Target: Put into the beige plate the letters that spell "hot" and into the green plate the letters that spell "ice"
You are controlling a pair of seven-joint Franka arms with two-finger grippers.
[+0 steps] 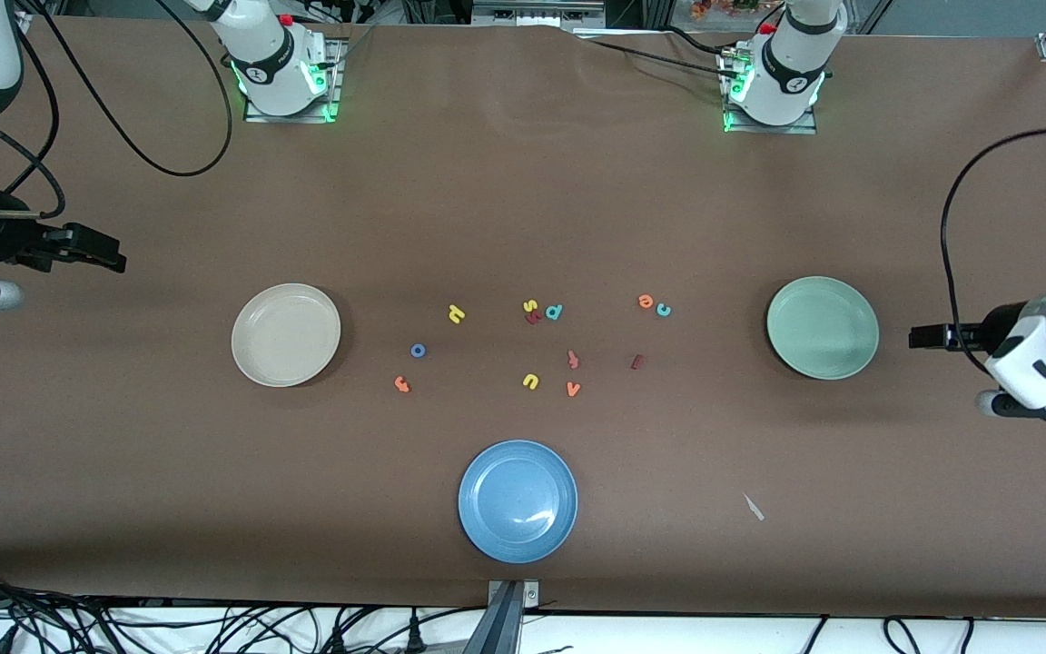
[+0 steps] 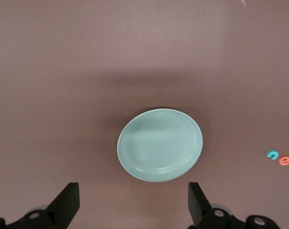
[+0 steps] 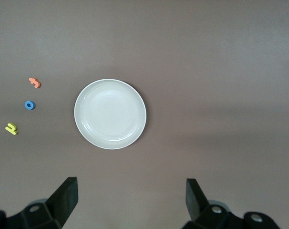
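Your right gripper (image 3: 130, 200) is hanging spread and empty over the worktop (image 1: 523, 182) at its end, well apart from the beige plate (image 1: 286, 334). Your left gripper (image 2: 134, 202) is hovering likewise, spread, beside the green plate (image 1: 823, 327). Between the plates are lying the yellow h (image 1: 456, 314), blue o (image 1: 418, 350), orange t (image 1: 401, 384), orange e (image 1: 646, 301), teal c (image 1: 663, 310) and dark red i (image 1: 637, 361).
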